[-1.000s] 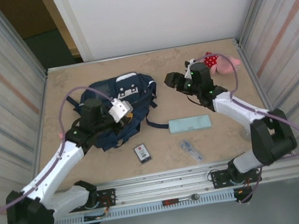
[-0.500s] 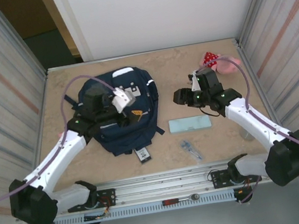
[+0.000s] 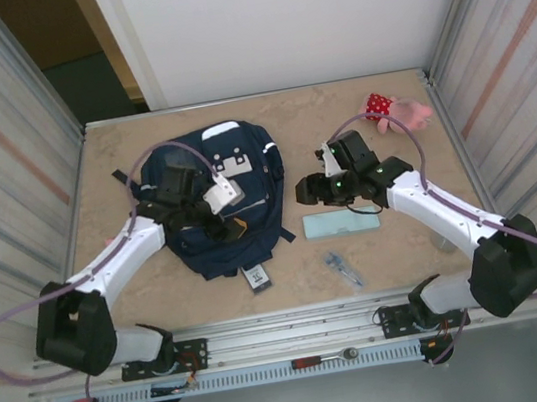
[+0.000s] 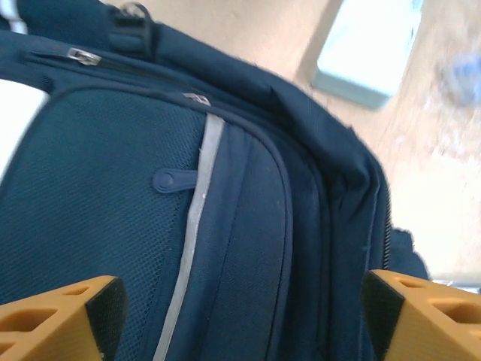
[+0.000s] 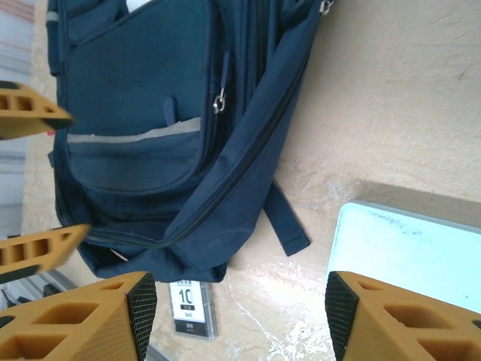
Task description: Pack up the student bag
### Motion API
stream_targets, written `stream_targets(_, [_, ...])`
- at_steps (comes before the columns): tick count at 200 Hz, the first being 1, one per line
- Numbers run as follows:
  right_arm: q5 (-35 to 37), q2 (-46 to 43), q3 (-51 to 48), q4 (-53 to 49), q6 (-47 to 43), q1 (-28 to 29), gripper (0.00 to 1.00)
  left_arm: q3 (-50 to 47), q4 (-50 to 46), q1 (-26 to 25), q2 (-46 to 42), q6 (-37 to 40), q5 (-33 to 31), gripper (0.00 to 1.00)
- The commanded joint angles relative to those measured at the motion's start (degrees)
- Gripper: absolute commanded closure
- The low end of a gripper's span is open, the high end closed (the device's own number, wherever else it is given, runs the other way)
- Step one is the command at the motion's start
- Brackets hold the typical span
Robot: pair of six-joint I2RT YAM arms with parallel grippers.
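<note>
The student bag (image 3: pixel 245 179), a navy backpack with a white patch and thin light stripes, lies flat at centre left, front pockets up. My left gripper (image 3: pixel 231 226) hovers open just over its lower front pocket; in the left wrist view the fingers (image 4: pixel 56 316) stand wide apart above the bag (image 4: pixel 248 226), holding nothing. My right gripper (image 3: pixel 304 192) is open beside the bag's right edge. In the right wrist view it (image 5: pixel 237 316) hangs over bare table, between the bag (image 5: pixel 143 128) and the light blue case.
A light blue flat case (image 3: pixel 340 222) lies right of the bag, also seen as the case (image 5: pixel 409 252) and the case (image 4: pixel 368 49). A small card (image 3: pixel 255 277), the card (image 5: pixel 189 304), lies at the bag's bottom. A small metal item (image 3: pixel 341 268) and a pink plush toy (image 3: pixel 394 112) are on the table.
The bag went from bunched up to lying flat. My left gripper has shifted down over the lower front pocket. My right gripper has moved left and nearer, close to the bag's right edge.
</note>
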Motion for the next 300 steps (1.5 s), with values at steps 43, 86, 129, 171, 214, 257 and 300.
stream_targets(43, [-0.3, 1.16, 0.42, 1.44, -1.09, 1.54, 0.36, 3.52, 3.41, -2.45, 10.28, 13.16, -5.01, 0.1])
stream_targets(86, [-1.08, 1.01, -0.56, 3.06, -0.09, 1.64, 0.36, 3.99, 4.47, -4.94, 15.91, 13.72, -6.29, 0.07])
stream_targets(129, [-0.49, -0.63, -2.39, 3.95, 0.54, 1.54, 0.36, 5.19, 5.62, -5.76, 15.12, 8.32, -10.79, 0.71])
stream_targets(171, [-0.08, -3.07, -2.84, 5.18, -0.17, 1.35, 0.36, 8.36, 3.33, -3.89, 4.74, 1.66, -6.11, 1.0])
stream_targets(214, [5.81, -5.85, -3.03, 8.5, 11.77, 8.3, 0.36, 13.68, -0.68, -0.76, 0.65, -3.4, -3.62, 1.0])
stream_targets(257, [9.5, -1.52, -4.95, 15.41, 26.25, 16.09, 0.33, 17.22, -2.58, -0.57, -0.28, -5.24, -2.21, 1.0])
stream_targets(300, [7.08, 5.87, -2.08, 19.68, 31.02, 17.46, 0.33, 17.74, -2.42, -0.53, -1.1, -8.25, -0.99, 1.0])
